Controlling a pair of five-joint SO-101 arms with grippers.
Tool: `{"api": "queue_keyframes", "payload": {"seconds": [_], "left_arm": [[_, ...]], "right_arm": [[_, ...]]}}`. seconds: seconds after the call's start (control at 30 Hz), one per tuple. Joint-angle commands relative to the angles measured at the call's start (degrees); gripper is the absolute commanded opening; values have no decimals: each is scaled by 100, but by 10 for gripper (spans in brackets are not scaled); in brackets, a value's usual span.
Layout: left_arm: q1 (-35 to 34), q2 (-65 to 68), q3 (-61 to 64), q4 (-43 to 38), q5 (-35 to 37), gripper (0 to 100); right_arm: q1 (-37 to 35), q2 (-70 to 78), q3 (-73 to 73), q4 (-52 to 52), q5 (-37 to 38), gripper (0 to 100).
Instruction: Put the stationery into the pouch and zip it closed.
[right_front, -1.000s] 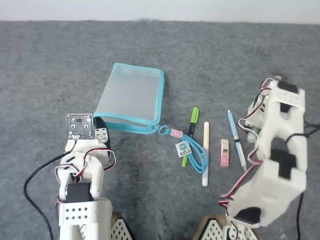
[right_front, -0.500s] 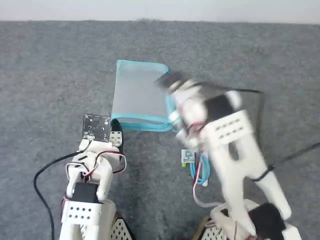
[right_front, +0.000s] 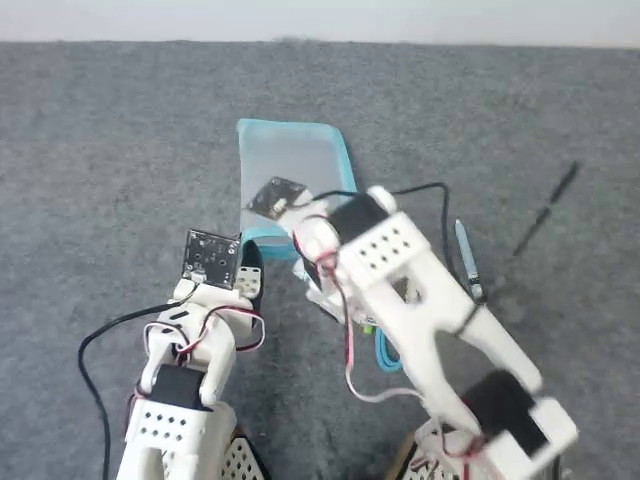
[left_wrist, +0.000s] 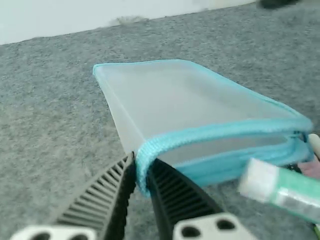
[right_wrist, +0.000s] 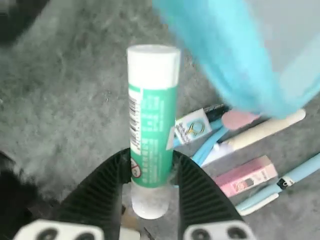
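Swung over from the right side, the right gripper (right_wrist: 150, 161) now hangs at the mouth of the pouch (right_front: 290, 165). Its ribbed black jaws are clamped on a cylindrical glue stick (right_wrist: 152, 115) with a green label, white cap and barcode. The left gripper (left_wrist: 141, 169), fully closed, pinches the pouch's woven teal edging. The pouch is frosted translucent plastic on a fuzzy grey surface (right_front: 110, 130). Past the stick, the right wrist view catches a pink eraser (right_wrist: 248, 175), cream marker (right_wrist: 270, 125) and blue pen (right_wrist: 300, 172).

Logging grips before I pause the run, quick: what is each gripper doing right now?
Left gripper: shut on the teal edge of the pouch.
Right gripper: shut on the green tube.
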Motion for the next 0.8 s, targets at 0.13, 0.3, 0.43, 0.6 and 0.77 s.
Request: {"api": "queue_keyframes", "payload": {"seconds": [0.13,0.3,0.43,0.6,0.77], "left_arm": [[79,-105,-101,-185,-185,12],[387,-105,13,-185,-202,12],[712,-105,84,-185,-378,12],[703,-105,92,-185,-378,12],[695,-105,92,-185,-360,12]], "right_arm": [[585,1033,-1837,286,-747,7],[954,1675,-3042,734,-1081,9],[936,1930,-3543,927,-1064,38],[760,1965,-3534,919,-1073,200],[549,1736,-3552,919,-1029,184]]}}
